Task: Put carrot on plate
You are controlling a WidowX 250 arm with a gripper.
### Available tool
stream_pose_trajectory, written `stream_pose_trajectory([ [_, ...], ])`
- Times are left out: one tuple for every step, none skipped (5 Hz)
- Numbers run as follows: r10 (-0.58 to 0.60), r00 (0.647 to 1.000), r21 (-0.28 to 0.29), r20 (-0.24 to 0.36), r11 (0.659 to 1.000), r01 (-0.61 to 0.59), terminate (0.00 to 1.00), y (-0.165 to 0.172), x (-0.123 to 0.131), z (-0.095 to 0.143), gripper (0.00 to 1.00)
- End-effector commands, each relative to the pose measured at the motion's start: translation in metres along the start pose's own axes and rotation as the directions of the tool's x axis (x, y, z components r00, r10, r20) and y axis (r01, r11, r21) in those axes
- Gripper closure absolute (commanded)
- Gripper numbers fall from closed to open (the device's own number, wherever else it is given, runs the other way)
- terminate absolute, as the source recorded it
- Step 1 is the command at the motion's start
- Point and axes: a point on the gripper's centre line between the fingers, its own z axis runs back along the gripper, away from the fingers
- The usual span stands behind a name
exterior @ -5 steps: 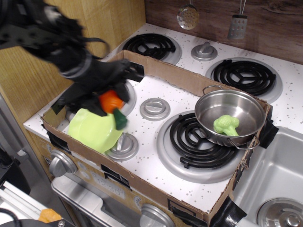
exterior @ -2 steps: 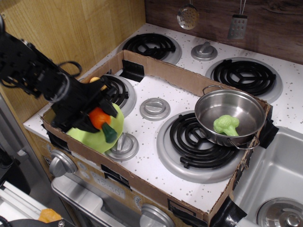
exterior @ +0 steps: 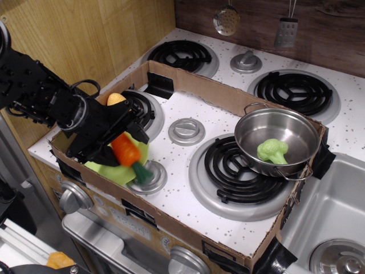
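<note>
Lowering toward the front left corner of the tabletop, a black robot hand [exterior: 117, 142] grips the carrot [exterior: 126, 150], its fingers closed around the orange body. The carrot slants down to the right, with its dark green top hanging past the right edge of the plate [exterior: 117, 170]. Whether the carrot touches the plate or hovers just above cannot be told.

The step in hand looks like the placing: the carrot is over the plate but not yet released. The next move likely calls for shifting slightly left so the whole carrot sits within the rim, then opening the fingers.

The lime-green plate, partly hidden by the arm, holds nothing else that can be seen. A shiny steel pot [exterior: 296, 162] near the right edge rests on a coil burner and holds a green toy broccoli [exterior: 272, 150]. A yellow toy [exterior: 116, 99] peeks out near the left edge, behind the arm. A shallow cardboard tray [exterior: 194, 85] borders the tabletop.
</note>
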Motion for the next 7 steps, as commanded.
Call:
stream_pose_trajectory([
  [-0.100,0.992,0.089,0.078,0.992,0.093,0.00,-0.034,0.008,0.034,0.00],
  [-0.151,0.985,0.180,0.078,0.974,0.135,0.00,-0.053,0.015,0.052,0.00],
  [-0.185,0.980,0.252,0.074,0.954,0.161,0.00,-0.074,0.020,0.069,0.00],
  [-0.202,0.977,0.314,0.067,0.934,0.172,0.00,-0.093,0.021,0.081,0.00],
  [-0.204,0.977,0.370,0.063,0.914,0.167,0.00,-0.109,0.016,0.091,0.00],
  [-0.204,0.977,0.370,0.063,0.914,0.167,0.00,-0.109,0.016,0.091,0.00],
  [-0.204,0.977,0.370,0.063,0.914,0.167,1.00,-0.109,0.016,0.091,0.00],
])
